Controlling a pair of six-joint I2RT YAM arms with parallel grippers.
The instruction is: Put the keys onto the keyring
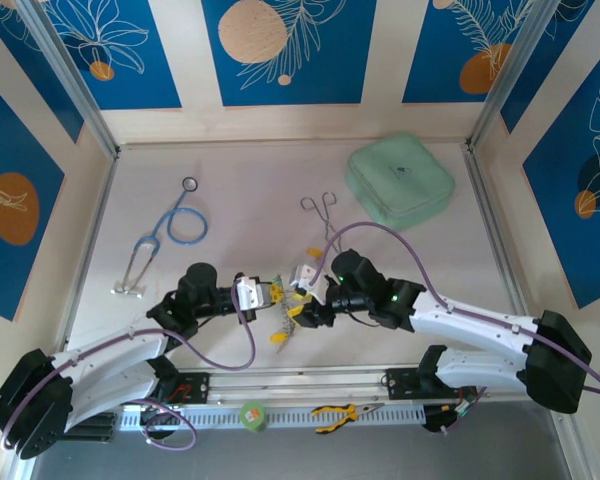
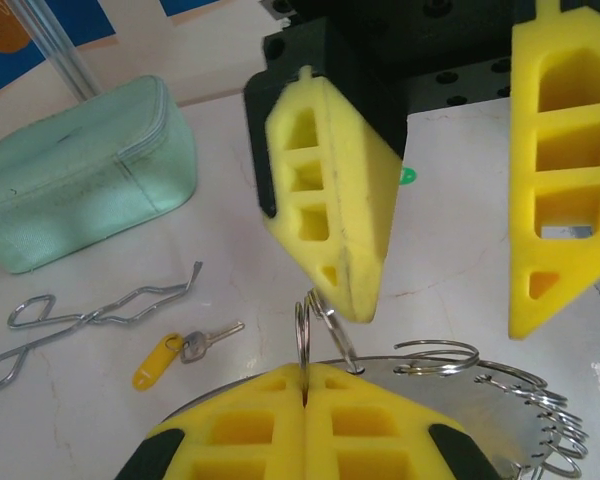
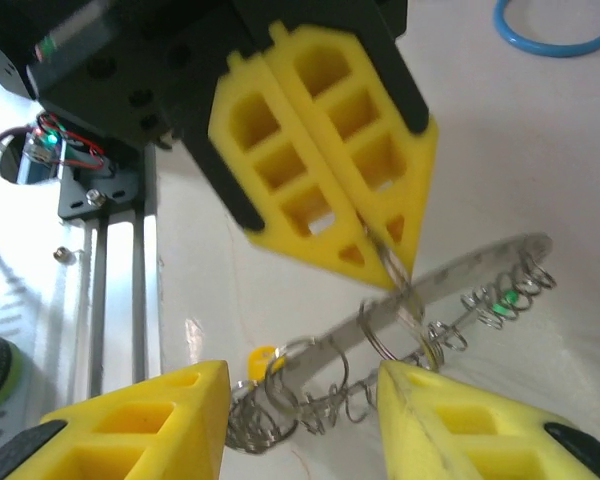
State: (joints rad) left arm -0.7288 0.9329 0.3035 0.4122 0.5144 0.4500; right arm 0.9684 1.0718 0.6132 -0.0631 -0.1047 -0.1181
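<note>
1. My left gripper [image 2: 306,378] had its fingers pressed together, pinching the keyring [image 2: 500,410] by one of its small rings, between both arms near the table's [image 2: 230,230] front edge.
2. My right gripper [image 3: 302,375] faced it, fingers spread wide either side of the keyring's fringe of small rings, gripping nothing.
3. A yellow-headed key [image 2: 185,350] lay flat on the table just beside the forceps [image 2: 90,318], apart from the keyring.

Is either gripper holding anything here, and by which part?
The left gripper pinches the keyring by one of its small rings; the right gripper is open, holding nothing.
</note>
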